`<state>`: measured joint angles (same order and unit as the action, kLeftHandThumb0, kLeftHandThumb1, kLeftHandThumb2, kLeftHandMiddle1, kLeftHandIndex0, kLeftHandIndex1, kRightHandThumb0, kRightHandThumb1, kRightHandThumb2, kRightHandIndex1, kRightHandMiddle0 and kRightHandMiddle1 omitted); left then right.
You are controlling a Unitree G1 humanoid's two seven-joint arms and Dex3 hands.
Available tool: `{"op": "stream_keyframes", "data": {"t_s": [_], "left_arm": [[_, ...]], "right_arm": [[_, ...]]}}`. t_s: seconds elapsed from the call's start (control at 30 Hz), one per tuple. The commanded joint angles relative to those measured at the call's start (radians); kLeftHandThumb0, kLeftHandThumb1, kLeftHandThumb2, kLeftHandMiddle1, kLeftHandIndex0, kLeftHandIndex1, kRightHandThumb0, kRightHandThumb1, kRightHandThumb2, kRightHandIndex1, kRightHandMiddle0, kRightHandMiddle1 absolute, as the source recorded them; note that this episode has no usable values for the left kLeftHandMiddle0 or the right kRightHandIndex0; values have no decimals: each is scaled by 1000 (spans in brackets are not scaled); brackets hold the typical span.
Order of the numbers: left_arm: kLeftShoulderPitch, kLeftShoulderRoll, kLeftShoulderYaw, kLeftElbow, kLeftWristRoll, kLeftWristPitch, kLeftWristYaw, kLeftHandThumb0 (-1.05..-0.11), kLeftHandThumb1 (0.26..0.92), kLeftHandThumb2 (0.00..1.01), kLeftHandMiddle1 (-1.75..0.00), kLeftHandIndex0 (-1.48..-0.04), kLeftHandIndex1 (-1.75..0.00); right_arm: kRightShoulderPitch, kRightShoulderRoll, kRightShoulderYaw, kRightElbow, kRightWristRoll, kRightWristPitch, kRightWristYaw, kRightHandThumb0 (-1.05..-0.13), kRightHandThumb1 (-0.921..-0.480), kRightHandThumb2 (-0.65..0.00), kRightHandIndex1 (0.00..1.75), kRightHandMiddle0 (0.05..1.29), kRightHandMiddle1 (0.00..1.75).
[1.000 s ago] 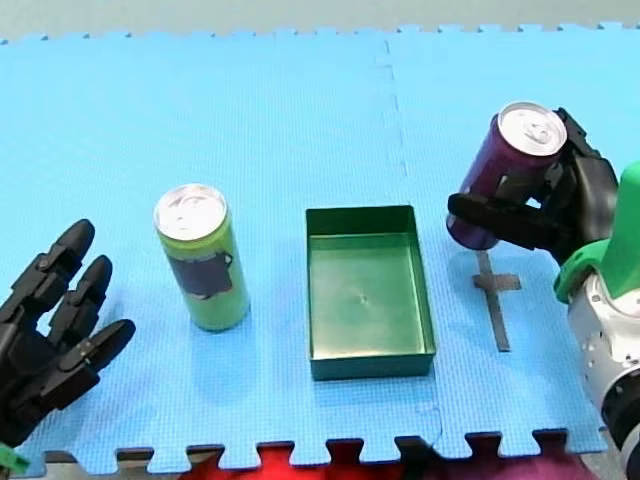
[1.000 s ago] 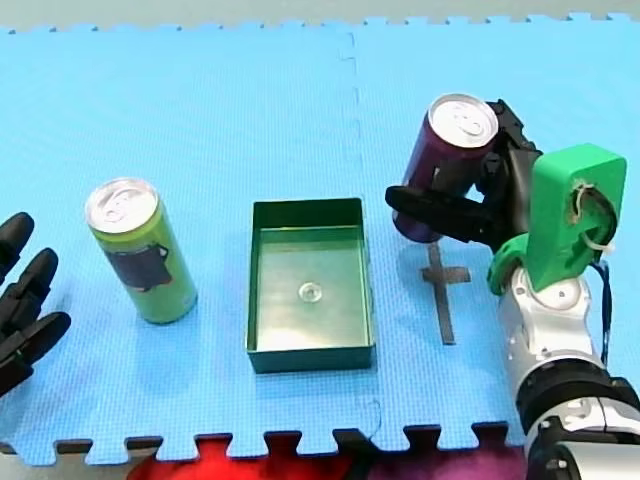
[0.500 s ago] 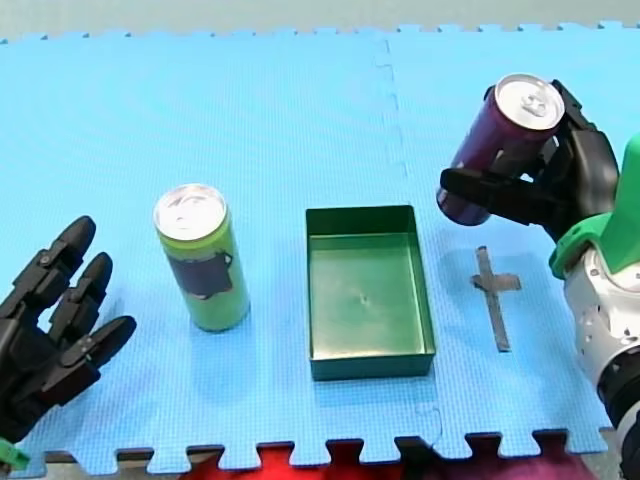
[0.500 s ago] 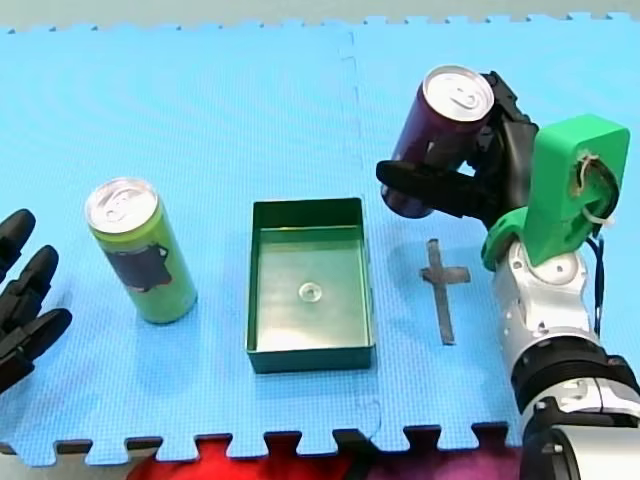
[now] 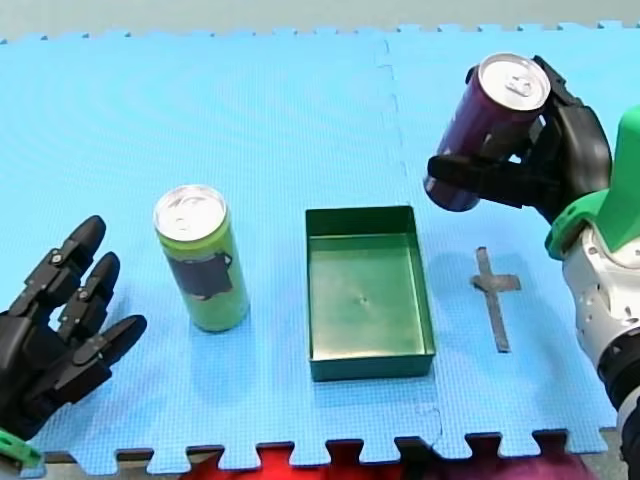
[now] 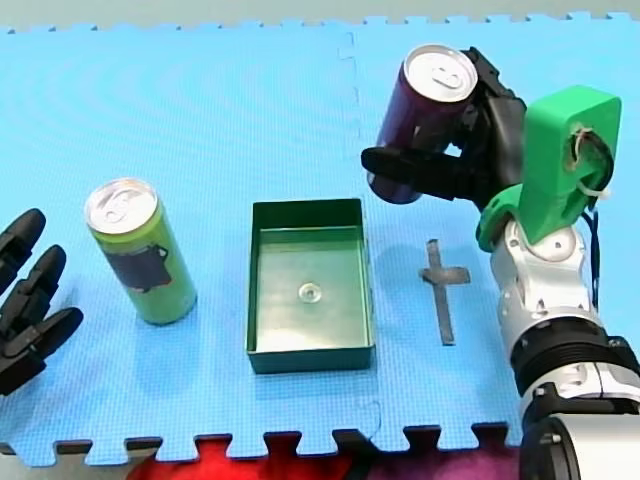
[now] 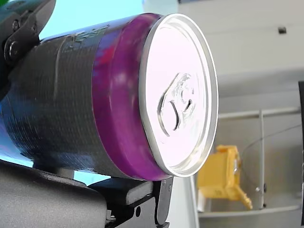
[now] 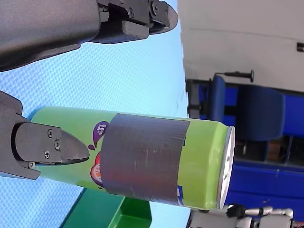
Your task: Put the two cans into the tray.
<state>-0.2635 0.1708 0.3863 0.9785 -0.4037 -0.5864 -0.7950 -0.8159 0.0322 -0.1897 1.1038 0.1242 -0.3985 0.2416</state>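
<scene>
My right hand (image 5: 520, 150) is shut on a purple can (image 5: 485, 125) and holds it tilted in the air, above the mat to the right of the tray's far right corner. The first wrist view shows the purple can (image 7: 118, 95) close up with its silver lid. A green can (image 5: 202, 258) with a dark patch stands upright on the mat left of the tray. The green tray (image 5: 420, 300) lies in the middle with nothing in it. My left hand (image 5: 60, 335) is at the near left, a short way from the green can (image 8: 142, 156), holding nothing.
A blue foam mat (image 5: 250, 120) covers the whole surface, with a seam running back from the tray. A grey tape cross (image 5: 493, 290) is stuck on the mat right of the tray, below the lifted can. The mat's near edge is jagged.
My right hand has lifted the purple can off the tape cross and carried it up and slightly left, toward the tray. My left hand has shifted a little toward the green can.
</scene>
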Motion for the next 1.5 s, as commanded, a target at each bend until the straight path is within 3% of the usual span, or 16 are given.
{"op": "stream_keyframes", "data": {"t_s": [0.0, 0.17, 0.37, 0.5, 0.77, 0.97, 1.2, 1.47], "left_arm": [[3, 1, -3, -3, 3, -6, 8, -1048, 921, 212, -1, -173, 0], [3, -1, -4, -4, 3, -3, 18, -1048, 921, 220, -3, -172, 0], [4, -3, -1, -4, -4, 0, 14, -1046, 921, 223, -4, -172, 0], [5, -4, 0, -9, -11, 7, 10, -1043, 921, 220, -4, -171, 0], [7, -4, 1, -15, -18, 16, 6, -1036, 921, 208, -4, -170, 0], [7, -5, 3, -11, -18, 14, 4, -1035, 921, 200, -4, -169, 0], [9, -8, 3, -13, -15, 11, 8, -1034, 921, 197, -5, -167, 0], [13, -11, 1, -18, -12, 5, 14, -1032, 921, 196, -5, -168, 0]], "right_arm": [[4, 6, 9, -27, -1, 4, -7, -558, -773, 0, 1746, 544, 1746], [32, 21, 39, -86, -14, 10, -3, -568, -766, 0, 1746, 541, 1746], [56, 30, 62, -122, -22, 13, -5, -576, -762, 0, 1746, 542, 1746], [66, 35, 72, -150, -23, 29, -8, -576, -760, 0, 1746, 543, 1746], [93, 64, 108, -215, -38, 61, -35, -579, -759, 0, 1746, 543, 1746], [104, 90, 133, -236, -50, 87, -53, -585, -761, -1, 1746, 546, 1746], [102, 111, 143, -239, -48, 125, -61, -604, -761, -1, 1746, 545, 1746], [106, 129, 155, -239, -55, 145, -78, -627, -764, -2, 1746, 544, 1746]]}}
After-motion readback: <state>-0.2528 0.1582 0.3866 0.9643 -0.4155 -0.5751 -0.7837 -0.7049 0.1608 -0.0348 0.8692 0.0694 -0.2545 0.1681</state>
